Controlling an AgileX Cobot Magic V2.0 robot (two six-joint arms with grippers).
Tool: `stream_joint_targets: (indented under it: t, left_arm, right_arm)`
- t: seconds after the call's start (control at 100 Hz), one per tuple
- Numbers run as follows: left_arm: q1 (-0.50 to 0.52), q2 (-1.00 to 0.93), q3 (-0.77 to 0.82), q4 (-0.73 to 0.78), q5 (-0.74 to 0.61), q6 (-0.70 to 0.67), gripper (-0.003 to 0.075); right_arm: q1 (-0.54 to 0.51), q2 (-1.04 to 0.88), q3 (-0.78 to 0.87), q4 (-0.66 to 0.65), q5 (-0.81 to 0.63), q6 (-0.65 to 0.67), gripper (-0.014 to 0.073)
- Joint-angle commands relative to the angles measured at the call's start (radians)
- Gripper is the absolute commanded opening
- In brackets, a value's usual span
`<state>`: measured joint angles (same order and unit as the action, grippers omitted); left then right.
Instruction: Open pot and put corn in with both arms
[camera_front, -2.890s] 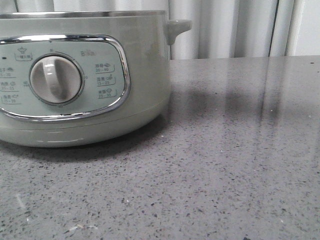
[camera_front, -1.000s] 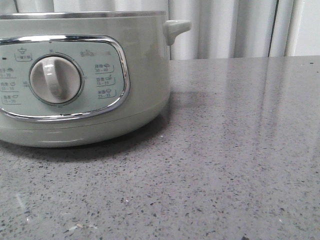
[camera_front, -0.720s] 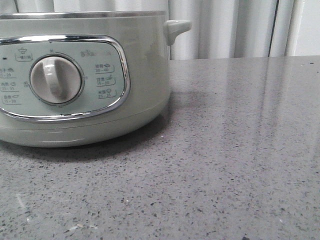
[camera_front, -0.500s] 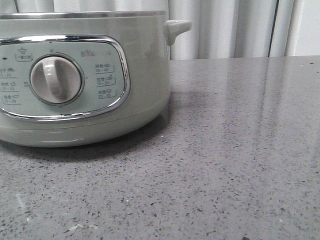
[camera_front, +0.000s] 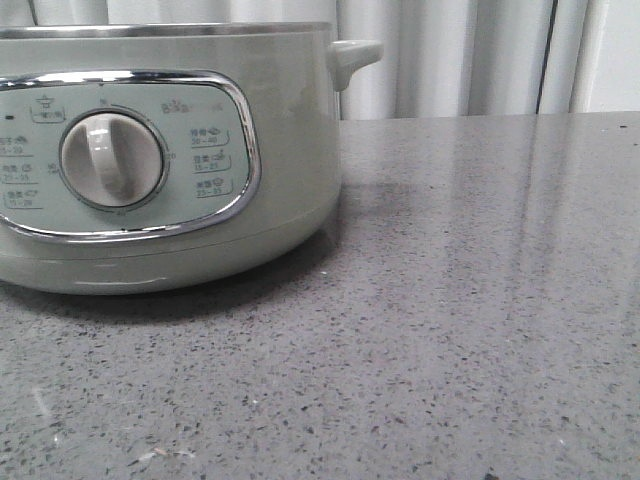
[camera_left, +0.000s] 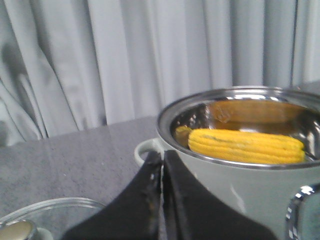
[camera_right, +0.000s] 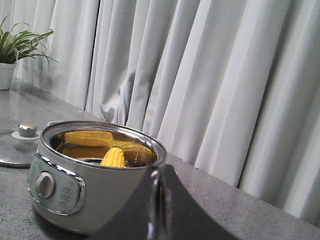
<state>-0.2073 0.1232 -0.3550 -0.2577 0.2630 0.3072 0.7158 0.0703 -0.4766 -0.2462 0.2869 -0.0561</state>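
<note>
Sage-green enamel and a steel rim mark the pot (camera_front: 290, 130), which is seen standing on the speckled grey worktop (camera_front: 480, 330) at the left of the front view, its chrome-framed panel and grey-white dial (camera_front: 111, 160) turned toward the camera and its small side handle (camera_front: 352, 55) projecting toward the pleated curtain (camera_front: 460, 55). No lid is on the pot. Inside it the corn (camera_left: 246, 145) is found lying on its side against the polished inner wall, with its yellow mirrored in the steel; from the right wrist view the cob is seen below the rim. The left claw (camera_left: 163, 172) is held just outside the pot, near the side handle, its two dark fingers pressed together with nothing between them. The right claw (camera_right: 158, 192) is likewise closed and empty, on the pot's near side. A glass lid (camera_right: 15, 145) with a metal knob is laid flat on the worktop beyond the pot, and a potted plant (camera_right: 12, 52) is placed farther back.
</note>
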Motion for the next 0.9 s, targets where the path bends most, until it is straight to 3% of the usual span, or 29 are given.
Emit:
stream_joint_targets:
  t: [0.0, 0.09, 0.27, 0.43, 0.54, 0.74, 0.89]
  left_arm:
    - [-0.005, -0.021, 0.091, -0.003, -0.284, -0.001, -0.0020]
    - [-0.005, -0.045, 0.227, 0.015, -0.394, -0.001, -0.0020]
    - [-0.005, -0.049, 0.378, 0.020, -0.361, -0.056, -0.0020]
    - [0.000, -0.053, 0.378, 0.175, -0.189, -0.193, -0.0020]
    - [0.049, -0.055, 0.378, 0.177, -0.049, -0.240, -0.0020]
    - [0.180, -0.074, 0.378, 0.200, -0.051, -0.258, -0.0020]
    - [0.204, -0.098, 0.378, 0.200, -0.051, -0.258, -0.0020]
  right_arm:
    - [-0.004, 0.012, -0.020, -0.014, -0.073, -0.007, -0.0043]
    - [-0.004, 0.012, -0.020, -0.014, -0.073, -0.007, -0.0044]
    - [-0.004, 0.012, -0.020, -0.014, -0.073, -0.007, -0.0044]
    - [-0.004, 0.012, -0.020, -0.014, -0.073, -0.007, -0.0044]
    - [-0.004, 0.012, -0.020, -0.014, -0.073, -0.007, -0.0044]
    - [-0.004, 0.012, -0.020, -0.014, -0.073, -0.007, -0.0044]
    - [-0.004, 0.012, -0.020, -0.014, -0.073, -0.007, -0.0044]
